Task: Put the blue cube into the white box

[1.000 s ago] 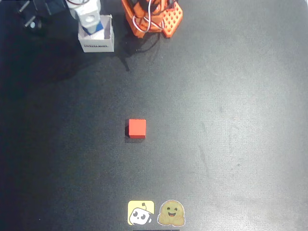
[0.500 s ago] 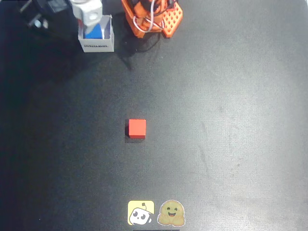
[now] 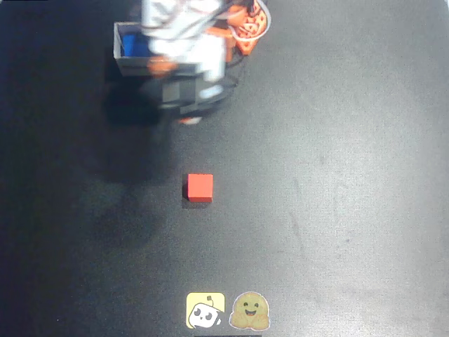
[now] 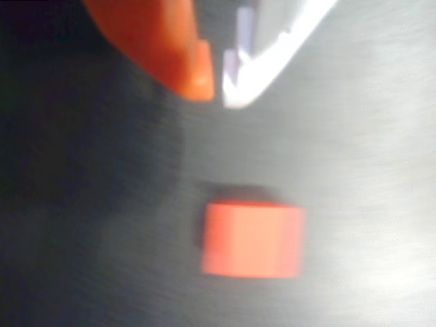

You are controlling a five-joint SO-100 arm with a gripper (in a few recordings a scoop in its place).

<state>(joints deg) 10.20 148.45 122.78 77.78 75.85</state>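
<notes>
The blue cube [image 3: 135,46] lies inside the white box [image 3: 128,68] at the top left of the overhead view, partly covered by the blurred arm. My gripper [image 3: 186,112] is just right of and below the box, smeared by motion. In the wrist view the gripper [image 4: 216,92] has its orange finger [image 4: 180,48] and white finger [image 4: 272,41] tip to tip, shut with nothing between them. The red cube [image 4: 252,238] sits on the mat below the tips, apart from them.
The red cube [image 3: 200,187] rests alone mid-mat. The orange arm base [image 3: 249,28] stands at the top edge, right of the box. Two stickers [image 3: 228,311] lie at the bottom edge. Dark mat stretches wide to the right.
The arm has swung away from over the box to its right and down the picture, leaving the blue cube in the box. The red cube has not moved.
</notes>
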